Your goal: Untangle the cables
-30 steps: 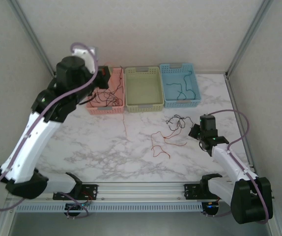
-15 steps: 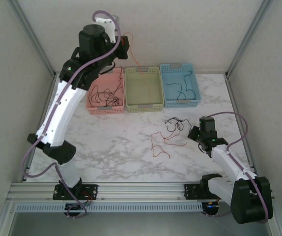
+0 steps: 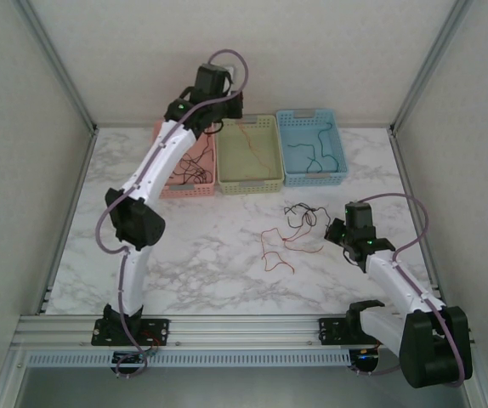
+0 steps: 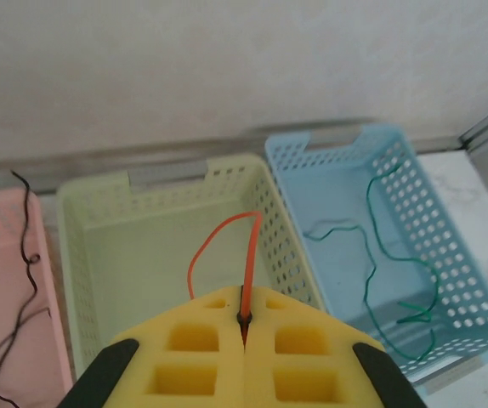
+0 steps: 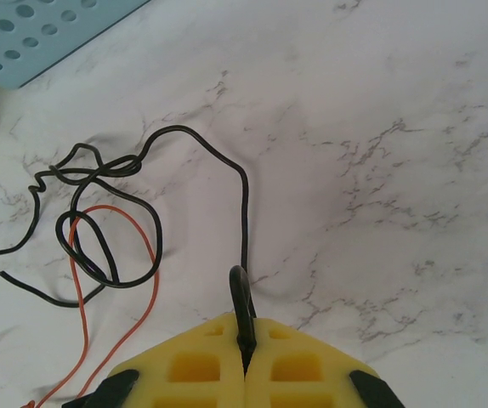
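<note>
Cables (image 5: 245,221) sprawl on the marble table (image 3: 184,263) between white walls (image 3: 312,51), jaws pinching two.

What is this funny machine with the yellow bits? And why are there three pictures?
These are two robot arms bolted to a marble table. One picture looks down from above; the other two come from small cameras on the wrists. Each arm ends in yellow fingers. The left fingers pinch an orange wire over the green basket. The right fingers pinch a black wire that lies tangled on the table beside a second orange wire. The pink basket and blue basket hold more wires.
</note>
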Controlling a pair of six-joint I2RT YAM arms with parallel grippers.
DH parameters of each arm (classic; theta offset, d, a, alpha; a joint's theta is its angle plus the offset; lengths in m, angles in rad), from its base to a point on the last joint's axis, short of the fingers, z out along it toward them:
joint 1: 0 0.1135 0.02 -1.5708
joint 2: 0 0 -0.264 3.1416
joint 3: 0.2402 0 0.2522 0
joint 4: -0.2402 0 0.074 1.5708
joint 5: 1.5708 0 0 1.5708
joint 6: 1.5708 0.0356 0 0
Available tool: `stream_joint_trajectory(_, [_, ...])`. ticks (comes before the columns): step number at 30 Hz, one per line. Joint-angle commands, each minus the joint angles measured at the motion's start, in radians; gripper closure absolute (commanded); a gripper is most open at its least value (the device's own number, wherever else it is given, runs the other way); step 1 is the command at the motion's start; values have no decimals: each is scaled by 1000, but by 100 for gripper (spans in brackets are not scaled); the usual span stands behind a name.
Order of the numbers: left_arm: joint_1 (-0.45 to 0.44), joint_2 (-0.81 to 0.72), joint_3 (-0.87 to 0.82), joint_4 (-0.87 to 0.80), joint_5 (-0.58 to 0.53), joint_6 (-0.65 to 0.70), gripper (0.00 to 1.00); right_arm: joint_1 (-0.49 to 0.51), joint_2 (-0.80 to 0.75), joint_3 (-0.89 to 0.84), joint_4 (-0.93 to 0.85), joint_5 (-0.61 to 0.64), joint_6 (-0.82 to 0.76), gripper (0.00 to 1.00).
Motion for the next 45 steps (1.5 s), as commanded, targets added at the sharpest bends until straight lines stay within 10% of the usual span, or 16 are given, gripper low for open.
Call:
stream_joint_trajectory(1, [9, 23, 8, -17, 24, -11, 100, -5, -31, 34, -26, -9, -10, 100])
stream_joint_trajectory(11, [6, 39, -172, 1, 146, -44, 98, -4, -49, 28, -32, -15, -11, 100])
stream_joint_trajectory(17, [-7, 74, -176, -65, 157, -18, 52, -5, -45, 31, -30, -32, -10, 100])
stream_joint_trajectory(28, [-19, -72, -236, -98, 194, 18, 36, -5, -48, 29, -27, -48, -9, 100])
stream_joint_trajectory(45, [-188, -826, -1403, 536, 307, -157, 41, -4, -141, 77, 63, -417, 10, 100])
